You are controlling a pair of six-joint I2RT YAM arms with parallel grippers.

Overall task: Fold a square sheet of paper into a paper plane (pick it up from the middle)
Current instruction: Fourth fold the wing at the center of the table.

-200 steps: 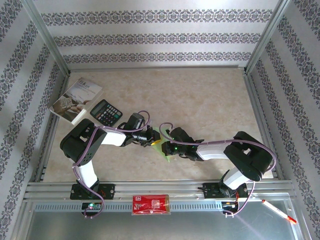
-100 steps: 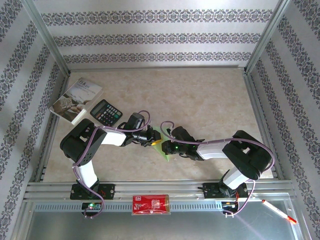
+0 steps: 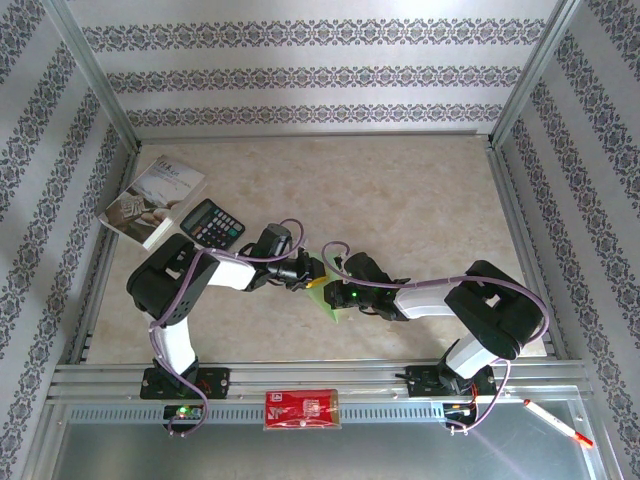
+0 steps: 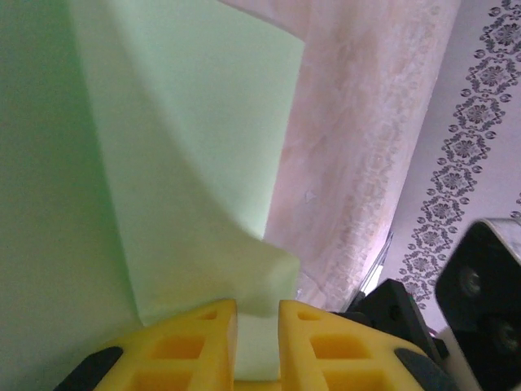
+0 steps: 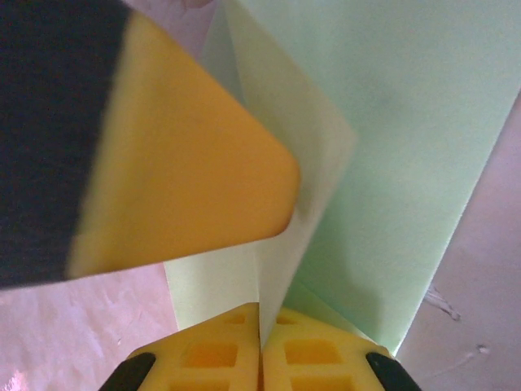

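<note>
Square sheet of paper, light green and already creased, is at the middle of the worktop, caught between both arms. Nearest in the top view, a red flat packet lies on the front rail and a white pen rests toward the right corner. Past the arm bases, the left end effector and the right end effector meet tip to tip over the sheet, too small there to read their grip. The wrist cameras supply that. In the left wrist view the left end effector has its yellow fingers nearly together, not pinching but part open at a folded flap of the paper that runs into the narrow gap. In the right wrist view the right end effector is pressed together on a standing crease of the sheet, with one yellow finger of the left arm just beside it. Farther back on the left, the top view adds a black calculator and, behind it, a printed booklet.
</note>
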